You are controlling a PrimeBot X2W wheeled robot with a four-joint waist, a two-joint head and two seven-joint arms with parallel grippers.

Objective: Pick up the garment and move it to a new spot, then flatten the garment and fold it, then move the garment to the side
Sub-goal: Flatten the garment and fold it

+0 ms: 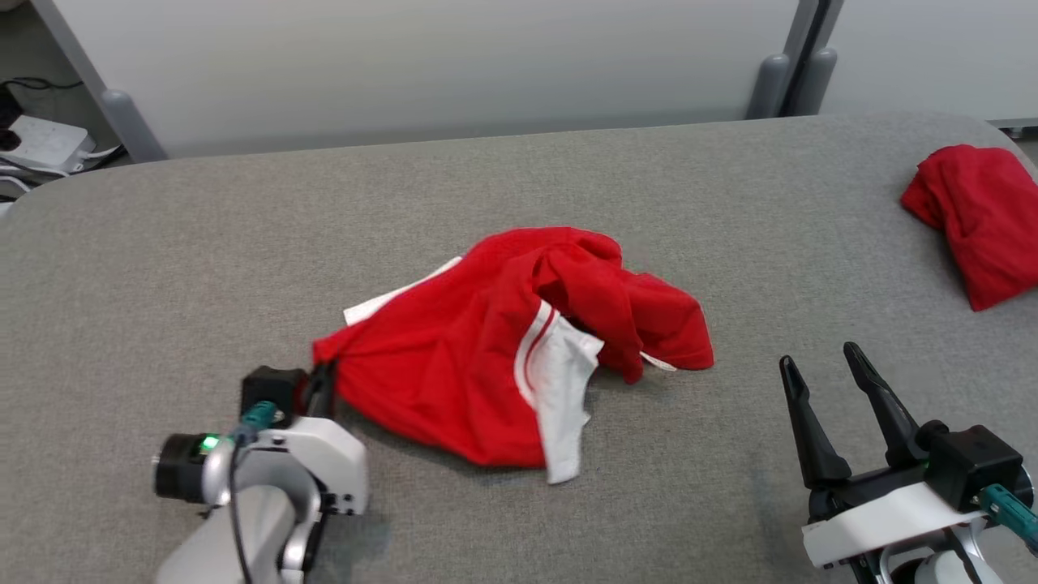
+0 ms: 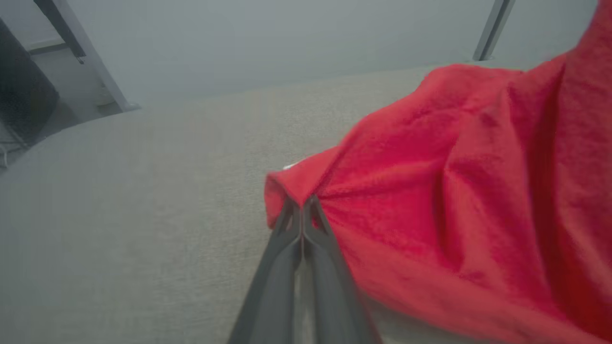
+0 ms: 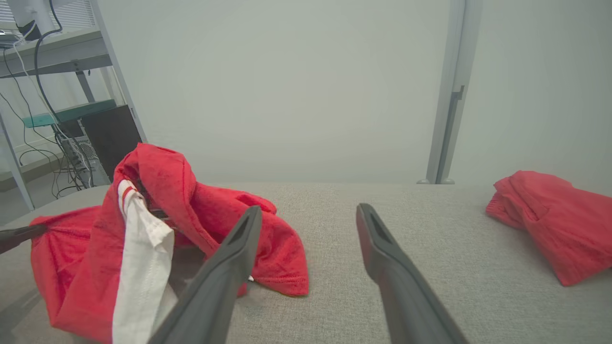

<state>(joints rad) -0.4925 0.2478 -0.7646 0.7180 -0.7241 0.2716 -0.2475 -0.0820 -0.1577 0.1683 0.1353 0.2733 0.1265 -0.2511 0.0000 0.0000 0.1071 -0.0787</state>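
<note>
At the garment [image 1: 454, 389] corner, left gripper [image 2: 302, 206] tightly closed on red cloth.

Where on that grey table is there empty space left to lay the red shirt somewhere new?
Widest bare patch: table left of the shirt, up to the rounded edge. Another: between shirt and the red bundle at far right, beyond the right gripper. Crowded: the middle and far right corner.

Lab workspace, grey partition panels [image 1: 405, 65], cabled equipment shelving [image 3: 57, 55], computer tower [image 3: 112, 138]
</note>
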